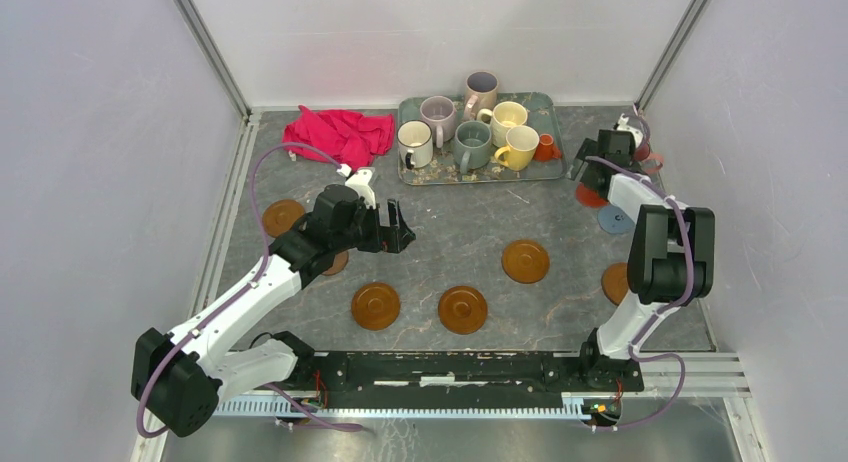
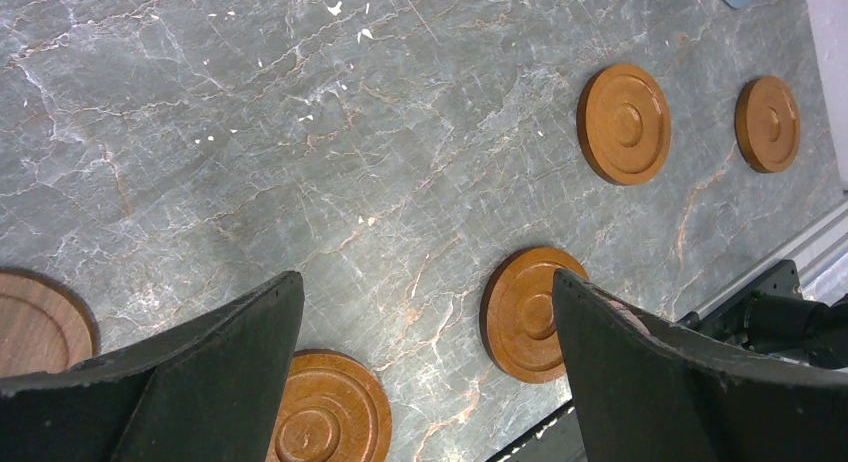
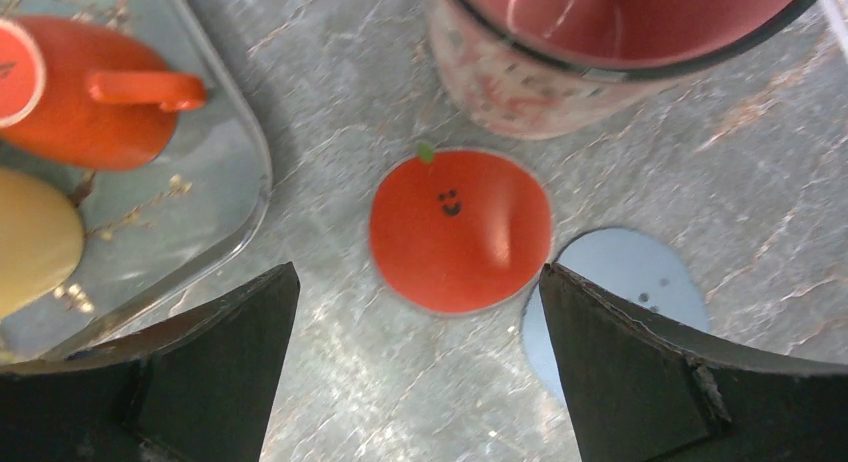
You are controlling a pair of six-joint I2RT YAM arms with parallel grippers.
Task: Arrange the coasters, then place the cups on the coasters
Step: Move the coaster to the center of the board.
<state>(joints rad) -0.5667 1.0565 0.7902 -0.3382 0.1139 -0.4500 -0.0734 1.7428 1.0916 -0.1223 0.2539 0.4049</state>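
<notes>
Left jaws: spread wide and empty. They hang over the bare surface (image 1: 440, 232), left of centre in the overhead view.
Right jaws: released, gripping nothing. They straddle the red coaster (image 3: 460, 230) from above at the far right of the overhead view.
Amber coasters: four lie in the open across the lower middle (image 1: 375, 305) (image 1: 462, 309) (image 1: 525, 261) and at the left (image 1: 283, 217). A fifth (image 1: 613, 280) is partly hidden by the right arm.
Dark brown coaster (image 2: 35, 322): lower left of the left wrist view, mostly under the arm from above.
Amber handling: they look like turned wood, so expect them to be stiff, light and glossy-slick. The profile is low, so pinch across the full width with your tips right down at the surface.
Red coaster handling: very thin and flat with a printed face, and it may flex. Its edge meets the blue coaster (image 3: 620, 282), so expect that one to drag along. There is little edge to catch, so you will probably slide it rather than lift it.
Cups: these are clustered on the teal tray (image 1: 480, 179) at upper centre, among them the cream mug (image 1: 415, 144), grey-green mug (image 1: 472, 145), yellow mug (image 1: 518, 147) and tiny orange cup (image 3: 90, 92).
Pink floral mug (image 3: 600, 52): off the tray, just beyond the red coaster.
Cup handling: glazed ceramic, so heavier, hard and chippable. Take the wall at the rim, one jaw inside and one outside. They are packed close, so start with the outer ones.
</notes>
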